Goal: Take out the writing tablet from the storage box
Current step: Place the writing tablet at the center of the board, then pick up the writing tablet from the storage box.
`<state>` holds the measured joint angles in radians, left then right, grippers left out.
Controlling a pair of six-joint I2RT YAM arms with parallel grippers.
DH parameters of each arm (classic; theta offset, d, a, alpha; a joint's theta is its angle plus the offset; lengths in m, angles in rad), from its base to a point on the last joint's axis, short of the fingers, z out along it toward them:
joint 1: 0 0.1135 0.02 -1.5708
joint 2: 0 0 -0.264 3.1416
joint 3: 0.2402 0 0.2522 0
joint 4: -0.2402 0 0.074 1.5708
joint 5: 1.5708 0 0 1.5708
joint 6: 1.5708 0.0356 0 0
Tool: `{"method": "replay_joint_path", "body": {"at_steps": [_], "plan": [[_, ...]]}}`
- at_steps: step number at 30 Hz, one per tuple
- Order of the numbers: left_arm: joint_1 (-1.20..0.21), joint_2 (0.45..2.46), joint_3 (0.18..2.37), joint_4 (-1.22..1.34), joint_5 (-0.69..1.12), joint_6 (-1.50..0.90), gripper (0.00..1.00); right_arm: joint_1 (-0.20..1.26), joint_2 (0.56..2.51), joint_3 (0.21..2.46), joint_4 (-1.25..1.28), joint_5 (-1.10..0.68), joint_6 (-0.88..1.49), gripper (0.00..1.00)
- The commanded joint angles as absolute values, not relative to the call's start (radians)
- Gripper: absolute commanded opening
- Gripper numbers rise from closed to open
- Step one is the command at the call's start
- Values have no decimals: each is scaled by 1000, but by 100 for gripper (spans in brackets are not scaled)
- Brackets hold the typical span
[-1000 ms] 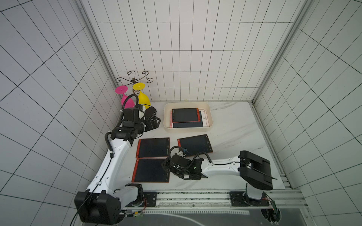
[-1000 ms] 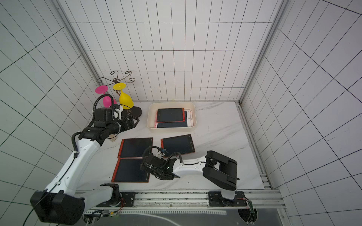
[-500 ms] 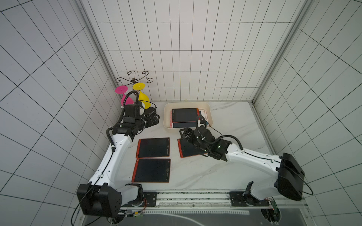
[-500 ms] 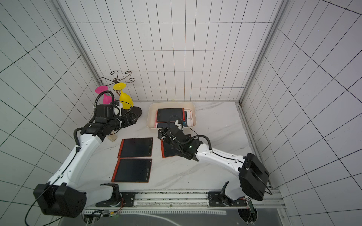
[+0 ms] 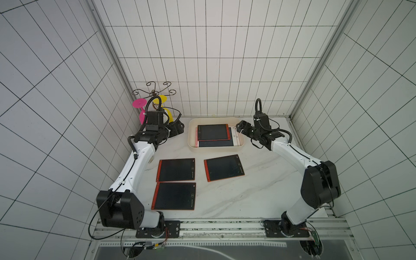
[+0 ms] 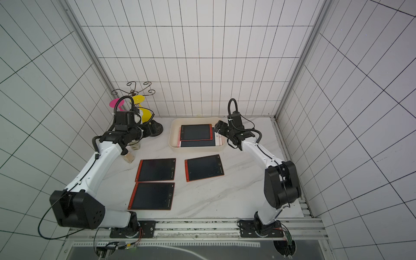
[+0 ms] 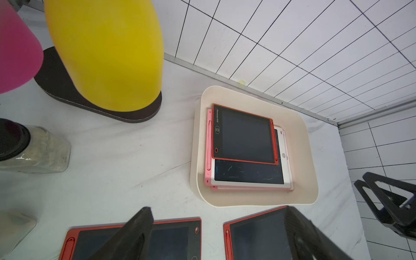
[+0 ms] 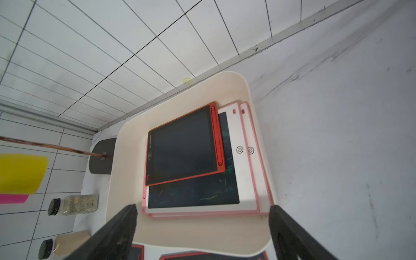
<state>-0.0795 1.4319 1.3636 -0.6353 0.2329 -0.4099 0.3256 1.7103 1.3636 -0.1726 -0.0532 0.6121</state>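
Note:
The cream storage box [image 5: 216, 150] [image 6: 195, 149] sits at the back of the table in both top views. In it a red-framed writing tablet [image 5: 212, 132] [image 8: 182, 146] [image 7: 244, 135] lies on top of pink-and-white tablets [image 8: 195, 193]. Three more red tablets lie flat on the table in front: [image 5: 176, 170], [image 5: 224, 167], [image 5: 173, 196]. My right gripper [image 5: 239, 127] [image 8: 202, 236] hangs open at the box's right end, its fingers spread over the box's near wall and holding nothing. My left gripper [image 5: 179, 129] [image 7: 220, 236] is open and empty, left of the box.
A metal cup stand [image 5: 154, 91] with a pink cup [image 5: 139, 103] and a yellow cup [image 7: 108, 51] stands in the back left corner, beside my left gripper. Two glass jars [image 6: 135, 146] [image 6: 129, 157] stand under the left arm. Tiled walls close in three sides.
My right arm has swung from the front middle of the table, over the right-hand tablet, back to the box's right end. The left arm has barely moved.

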Motion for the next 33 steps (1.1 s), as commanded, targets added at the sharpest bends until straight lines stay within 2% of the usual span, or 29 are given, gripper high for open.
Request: {"method": "replay_joint_path", "body": {"at_steps": [1, 7, 17, 23, 33], "plan": [[-112, 1485, 1417, -596, 200, -422, 91, 286, 1815, 1578, -337, -77, 408, 90], [-216, 1602, 1484, -600, 76, -413, 92, 253, 2030, 1780, -441, -27, 304, 80], [-292, 1815, 1597, -583, 81, -413, 92, 247, 2222, 1880, -460, 19, 273, 64], [-315, 1918, 1648, -587, 60, -444, 92, 245, 2274, 1908, -462, 48, 272, 39], [-322, 2038, 1702, -593, 70, -474, 92, 245, 2270, 1917, -451, 84, 247, 23]]}}
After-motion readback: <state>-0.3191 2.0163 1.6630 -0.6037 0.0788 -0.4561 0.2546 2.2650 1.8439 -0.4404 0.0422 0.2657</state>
